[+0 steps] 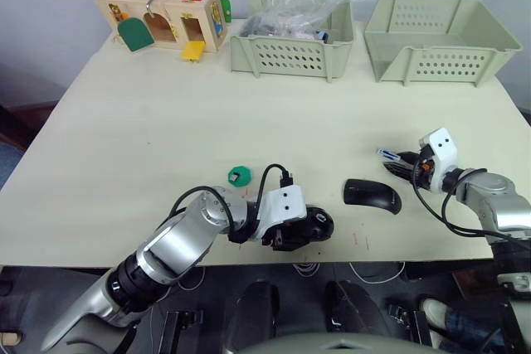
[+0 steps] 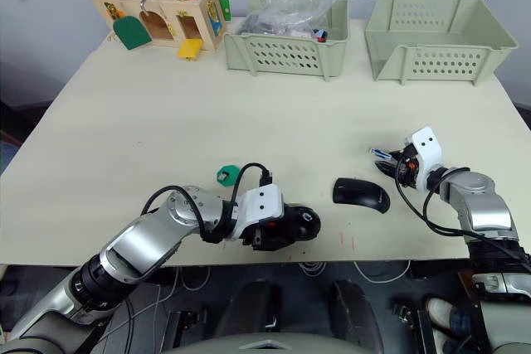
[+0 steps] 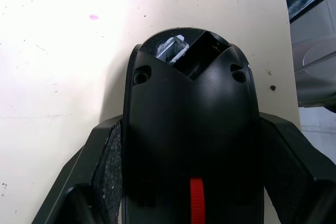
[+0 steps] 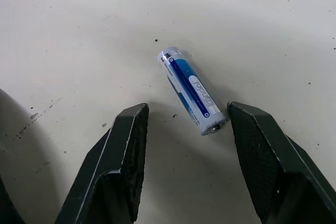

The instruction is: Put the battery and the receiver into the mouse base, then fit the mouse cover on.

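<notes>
At the table's near edge — black oval mouse base [image 3: 191,129] clamped by left gripper [image 1: 292,234]; at 3 o'clock, right gripper [image 4: 184,156] spread around white-and-blue battery [image 4: 191,90].

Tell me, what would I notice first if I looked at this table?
Probably the left hand at the table's near edge, shut on the black mouse base, whose battery slot is empty. Over to the right, the right hand is open with the little blue-and-white battery lying on the table between its fingers. The shiny mouse cover sits between the two hands.
</notes>
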